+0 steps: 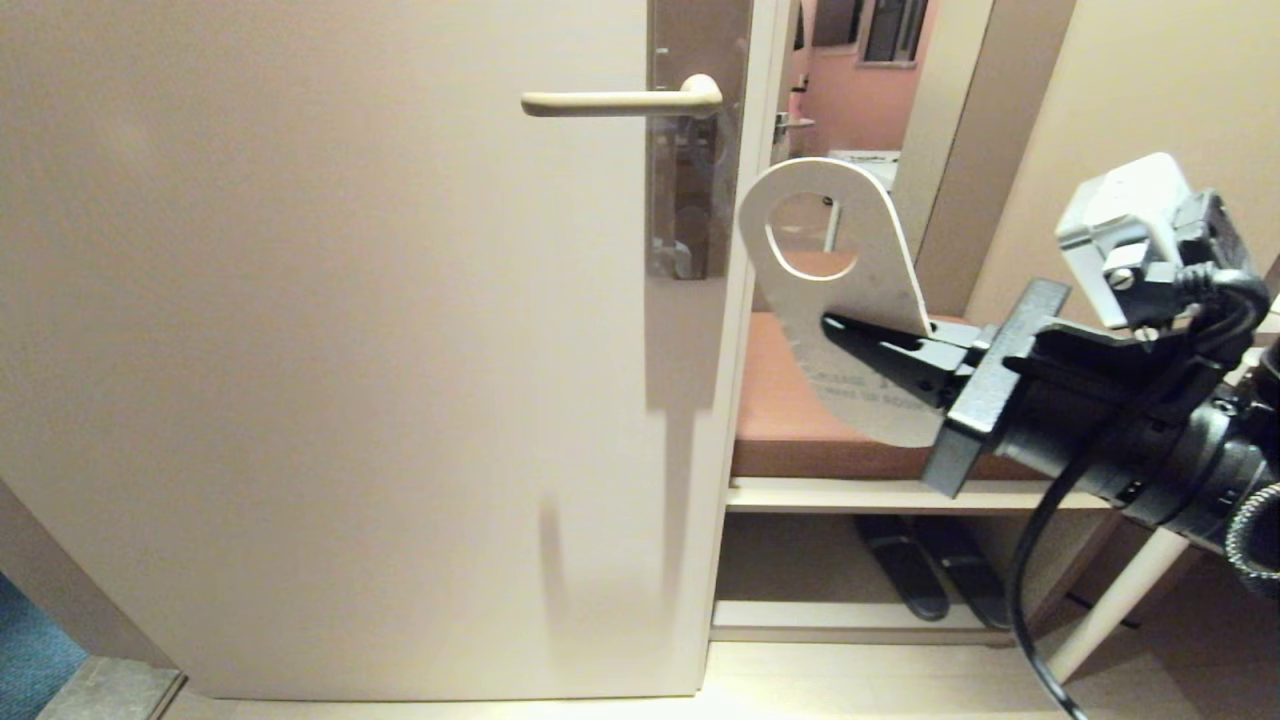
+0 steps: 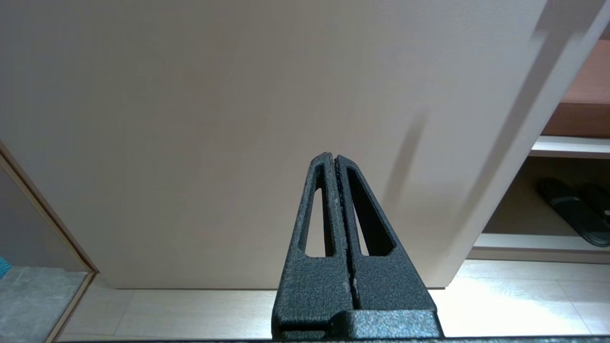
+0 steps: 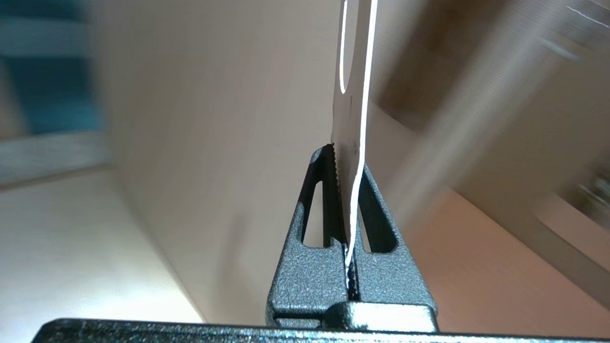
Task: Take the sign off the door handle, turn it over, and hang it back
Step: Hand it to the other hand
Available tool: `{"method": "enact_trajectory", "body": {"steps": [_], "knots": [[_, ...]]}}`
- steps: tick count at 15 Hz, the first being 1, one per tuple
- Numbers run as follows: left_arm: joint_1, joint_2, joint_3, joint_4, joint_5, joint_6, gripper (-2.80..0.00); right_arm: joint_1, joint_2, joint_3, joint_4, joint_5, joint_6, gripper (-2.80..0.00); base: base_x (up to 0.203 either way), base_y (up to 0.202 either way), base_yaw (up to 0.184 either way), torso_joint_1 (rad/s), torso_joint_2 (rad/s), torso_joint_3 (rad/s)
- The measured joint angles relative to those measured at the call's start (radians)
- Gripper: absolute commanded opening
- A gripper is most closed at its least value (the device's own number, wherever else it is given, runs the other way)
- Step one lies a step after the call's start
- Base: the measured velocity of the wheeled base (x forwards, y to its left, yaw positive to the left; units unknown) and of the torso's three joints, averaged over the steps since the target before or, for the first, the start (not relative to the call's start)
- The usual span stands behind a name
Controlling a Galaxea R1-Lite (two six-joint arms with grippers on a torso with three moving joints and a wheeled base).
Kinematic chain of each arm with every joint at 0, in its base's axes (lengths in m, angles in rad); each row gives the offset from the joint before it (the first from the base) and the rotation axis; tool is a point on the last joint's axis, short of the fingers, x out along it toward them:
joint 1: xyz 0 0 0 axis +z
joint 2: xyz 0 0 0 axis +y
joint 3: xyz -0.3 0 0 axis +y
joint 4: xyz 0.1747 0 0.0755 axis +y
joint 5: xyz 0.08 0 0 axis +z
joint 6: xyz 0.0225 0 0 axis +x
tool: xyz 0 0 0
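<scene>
**Sign off the handle, pinched near its lower end**

The right gripper (image 1: 850,335) has its jaws clamped on the sign (image 1: 850,300), held in the air right of the door, below and right of the door handle (image 1: 620,100), hole end up. The pale face shows. The grip sits low on a thin card, so it could swivel or slip during rehanging and miss the lever. The left gripper (image 2: 336,162) is parked back from the door, jaws together, empty.

Warm dim indoor light, handle shadow streaks down the door (image 1: 330,350), glare patch on the floor (image 2: 500,300), right wrist background motion-blurred.
</scene>
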Motion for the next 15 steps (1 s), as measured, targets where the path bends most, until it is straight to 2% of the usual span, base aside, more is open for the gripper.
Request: {"method": "enact_trajectory", "body": {"steps": [5,7,11,15], "knots": [[0.0,0.0,0.0,0.0,0.0,0.0,-2.8,-0.257,-0.197,0.081,0.094,-0.107,-0.046,-2.8,0.0,0.0,0.0,0.0,0.0,0.0],[0.001,0.0,0.0,0.0,0.0,0.0,-2.8,-0.331,-0.282,0.114,0.144,-0.135,-0.055,-2.8,0.0,0.0,0.0,0.0,0.0,0.0],[0.0,0.0,0.0,0.0,0.0,0.0,-2.8,-0.47,-0.49,0.222,0.244,-0.138,-0.05,-2.8,0.0,0.0,0.0,0.0,0.0,0.0],[0.0,0.0,0.0,0.0,0.0,0.0,-2.8,-0.543,-0.714,0.394,0.331,-0.104,0.003,-2.8,0.0,0.0,0.0,0.0,0.0,0.0]]}}
